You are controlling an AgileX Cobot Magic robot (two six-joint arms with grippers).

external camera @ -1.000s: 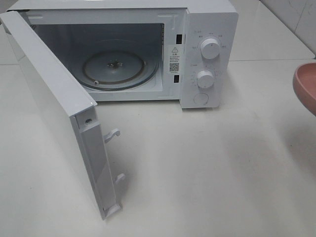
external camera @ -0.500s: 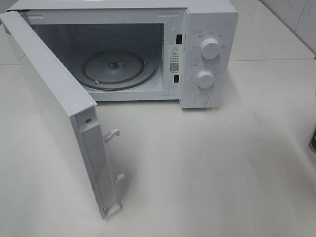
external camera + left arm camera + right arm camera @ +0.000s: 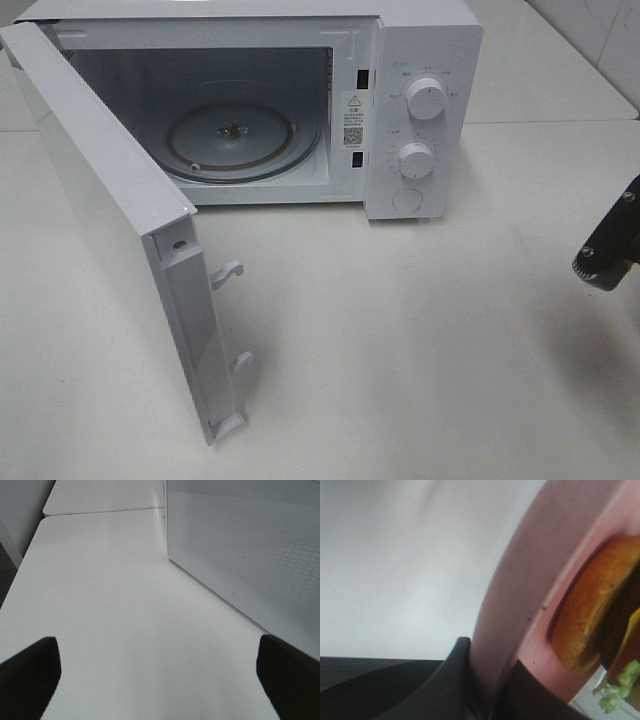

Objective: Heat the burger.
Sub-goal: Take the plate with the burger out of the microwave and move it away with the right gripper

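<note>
We record the white desk (image 3: 420,340) carrying a white microwave (image 3: 420,110), door (image 3: 110,230) swung wide, glass turntable (image 3: 235,135) bare. The left tool (image 3: 160,680) hangs just above the desk with its two fingers spread fully apart, nothing between them; the door's perforated panel stands beside it. The right tool (image 3: 487,677) is clamped on the rim of a pink plate (image 3: 520,605) (only part shows). The burger (image 3: 600,615) sits on that plate, just beyond the fingers.

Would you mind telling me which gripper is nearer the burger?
Right. The right gripper is clamped on the rim of the pink plate carrying the burger; the left gripper hangs open beside the microwave door.
</note>
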